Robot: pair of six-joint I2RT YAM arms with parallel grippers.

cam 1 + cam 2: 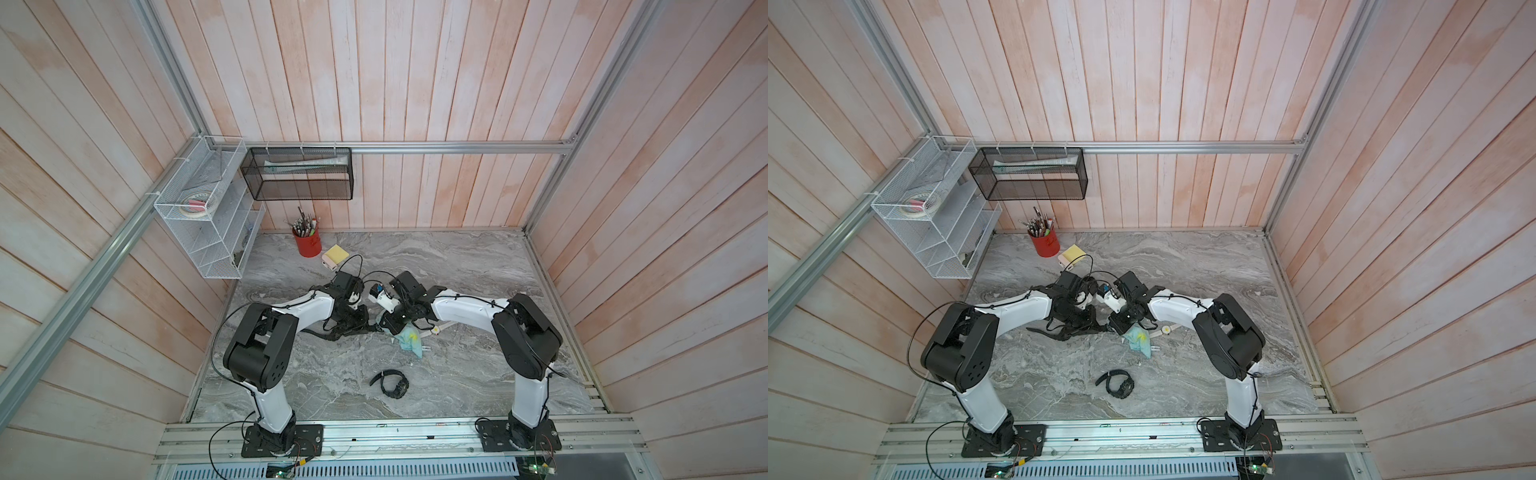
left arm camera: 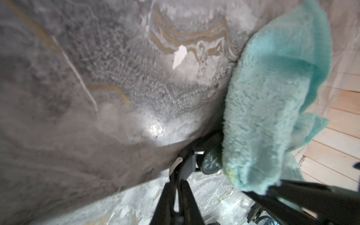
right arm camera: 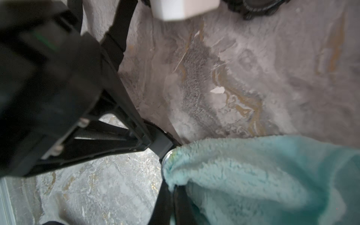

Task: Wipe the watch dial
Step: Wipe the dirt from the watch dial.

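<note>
My left gripper [image 2: 180, 182] is shut on the grey strap [image 2: 189, 165] of a watch and holds it above the marble table near the centre. The watch's dark round dial [image 2: 210, 163] shows beside the strap, partly covered. My right gripper [image 3: 173, 187] is shut on a fluffy teal cloth [image 3: 253, 175], and the cloth's [image 2: 272, 97] edge presses against the dial. In the right wrist view only a sliver of the dial's metal rim [image 3: 165, 158] shows. In both top views the two grippers meet tip to tip, left gripper [image 1: 362, 326] facing right gripper [image 1: 390, 325], with the cloth [image 1: 411, 338] [image 1: 1139, 340] hanging down.
A second black watch [image 1: 392, 384] lies on the table toward the front. A pale watch [image 1: 434, 329] lies just right of the cloth. At the back left stand a red pen cup [image 1: 308, 243] and yellow sticky notes [image 1: 336, 253]. A white wire rack [image 1: 208, 208] and a black mesh basket [image 1: 299, 174] hang on the walls.
</note>
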